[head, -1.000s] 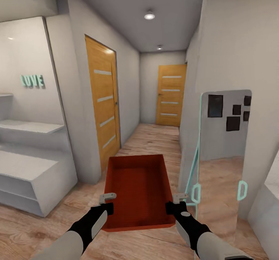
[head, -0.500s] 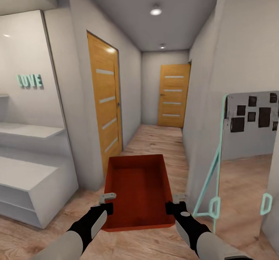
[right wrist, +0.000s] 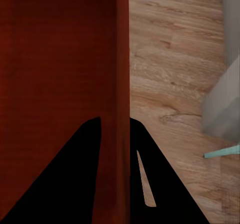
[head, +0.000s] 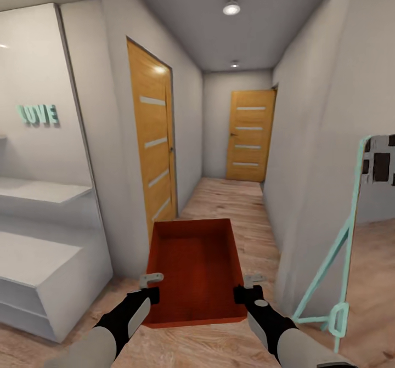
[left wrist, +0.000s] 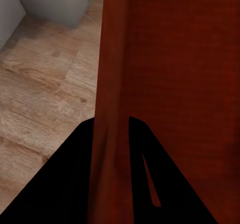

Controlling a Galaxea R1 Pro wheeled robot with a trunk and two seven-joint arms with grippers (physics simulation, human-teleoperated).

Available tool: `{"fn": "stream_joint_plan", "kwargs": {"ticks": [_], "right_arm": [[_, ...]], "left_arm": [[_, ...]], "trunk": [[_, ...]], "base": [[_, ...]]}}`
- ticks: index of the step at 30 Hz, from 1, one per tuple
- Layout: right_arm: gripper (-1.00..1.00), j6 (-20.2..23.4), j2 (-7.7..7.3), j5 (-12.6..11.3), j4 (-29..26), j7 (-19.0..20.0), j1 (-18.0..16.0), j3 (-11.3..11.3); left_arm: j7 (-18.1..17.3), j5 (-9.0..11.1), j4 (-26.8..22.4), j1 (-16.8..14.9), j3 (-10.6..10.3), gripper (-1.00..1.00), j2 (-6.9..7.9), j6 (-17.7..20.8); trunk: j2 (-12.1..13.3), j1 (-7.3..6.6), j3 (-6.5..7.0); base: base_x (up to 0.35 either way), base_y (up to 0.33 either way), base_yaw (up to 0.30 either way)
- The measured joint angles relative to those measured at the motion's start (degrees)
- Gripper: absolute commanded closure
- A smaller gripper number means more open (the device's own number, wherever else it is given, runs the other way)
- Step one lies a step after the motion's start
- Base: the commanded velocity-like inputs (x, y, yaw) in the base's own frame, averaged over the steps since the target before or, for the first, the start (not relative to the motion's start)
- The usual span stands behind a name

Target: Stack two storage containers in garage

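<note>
Pincers [head: 151,283] [head: 248,284] grip container [head: 196,264]; mirror [head: 351,236] flanks hallway.

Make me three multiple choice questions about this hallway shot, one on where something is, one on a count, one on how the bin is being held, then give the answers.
1. Where is the word LOVE?
A. On the far door
B. On the white wall at the view's left
C. On the ceiling

2. How many wooden doors with frosted strips show?
A. One
B. Two
C. Four

3. How is the storage container held?
A. One gripper on each side wall
B. By the left gripper alone
C. Lying on the floor, untouched

Answers: 
1 B, the LOVE letters hang above the white shelves. 
2 B, a near door and a far door. 
3 A, the left gripper and right gripper each pinch a wall of the storage container.
</note>
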Motion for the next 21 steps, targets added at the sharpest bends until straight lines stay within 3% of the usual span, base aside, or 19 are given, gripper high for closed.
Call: {"fn": "stream_joint_plan", "kwargs": {"ticks": [21], "right_arm": [[1.00,0.02,-0.07,-0.07,0.01,0.10,0.01,0.01]], "left_arm": [[0.06,-0.06,0.02,-0.01,0.05,1.00,-0.07,0.04]], "trunk": [[0.00,0.00,0.00]], "base": [[0.299,0.215,-0.236]]}}
